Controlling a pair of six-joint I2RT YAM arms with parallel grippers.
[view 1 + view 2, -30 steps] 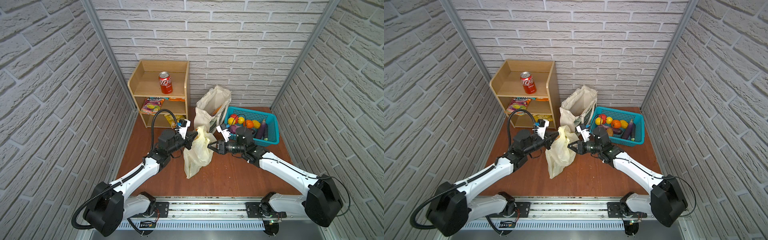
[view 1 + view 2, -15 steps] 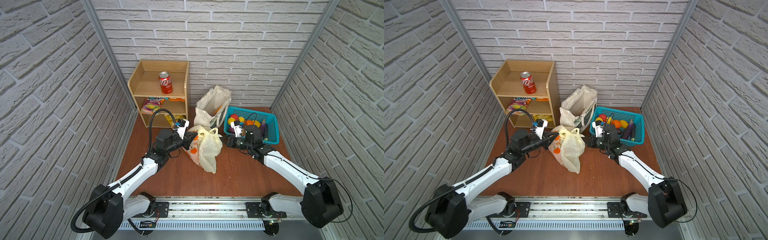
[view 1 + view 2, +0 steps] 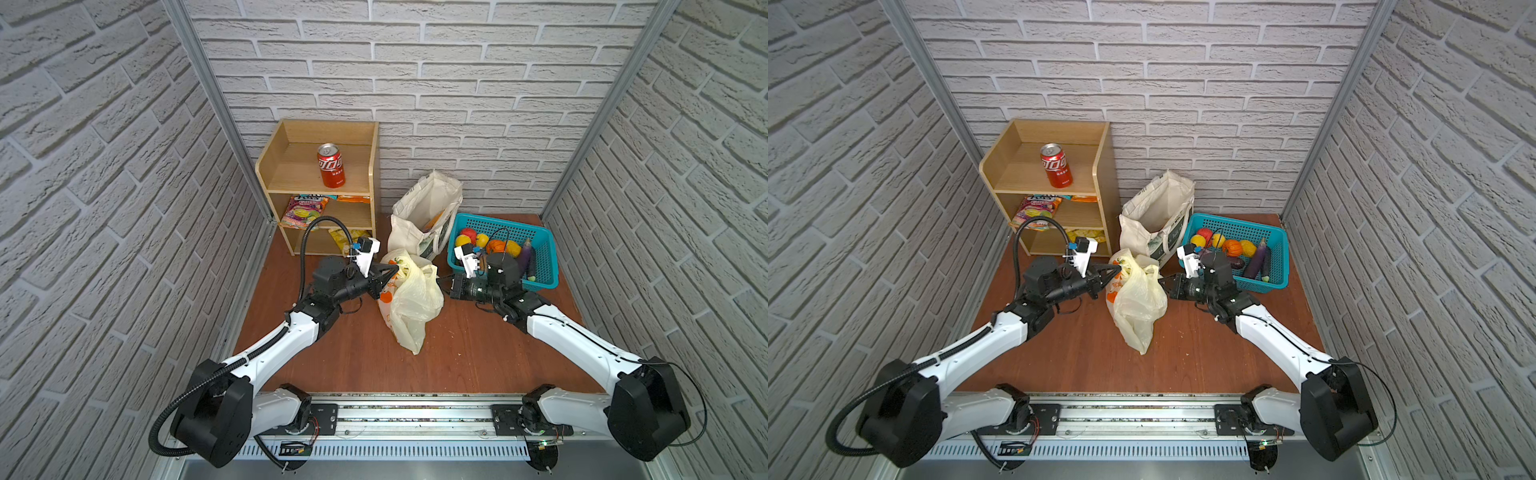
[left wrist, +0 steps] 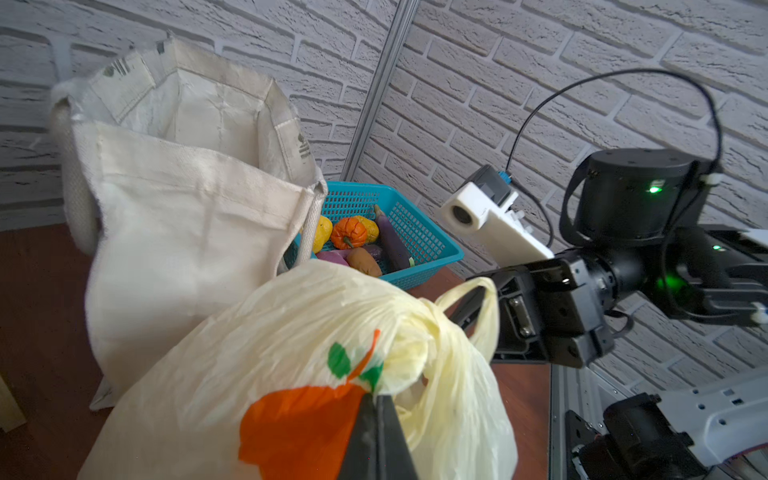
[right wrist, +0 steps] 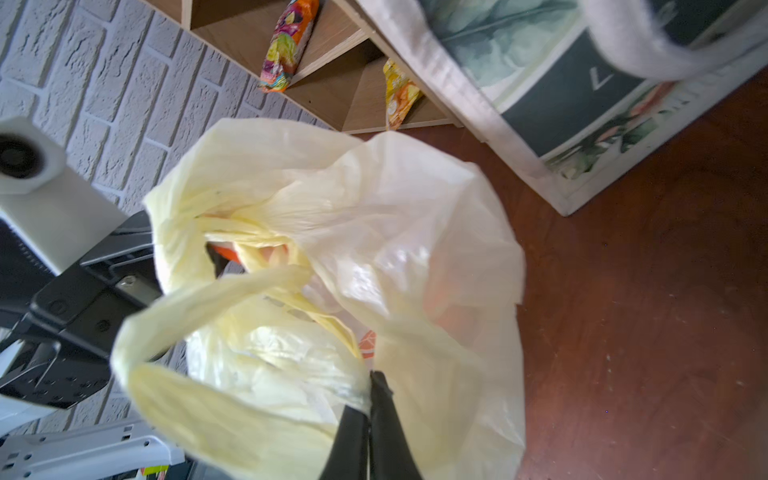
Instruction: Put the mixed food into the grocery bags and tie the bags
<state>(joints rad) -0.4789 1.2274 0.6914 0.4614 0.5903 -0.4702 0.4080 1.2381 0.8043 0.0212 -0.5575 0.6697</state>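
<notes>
The pale-yellow plastic bag (image 3: 411, 299) (image 3: 1138, 299) hangs between my two arms. My left gripper (image 3: 397, 270) (image 4: 376, 397) is shut on a fold of its rim beside the orange and green print. My right gripper (image 3: 438, 284) (image 5: 371, 376) is shut on one handle loop (image 5: 199, 307) at the bag's other side. Something orange (image 5: 224, 253) shows inside the bag's mouth, but I cannot tell which food it is. The cream canvas tote (image 3: 419, 208) (image 4: 187, 232) stands open just behind, with an orange item (image 3: 436, 218) poking up inside.
A wooden shelf (image 3: 270, 166) at the back left carries a red cola can (image 3: 331, 170) and snack packets (image 3: 303, 210). The turquoise basket (image 3: 540, 253) with toy vegetables sits right behind my right wrist. Brick walls close in on three sides.
The bag has swung right. My right gripper shut on the handle, then drew back toward the basket. The left gripper kept its hold.
</notes>
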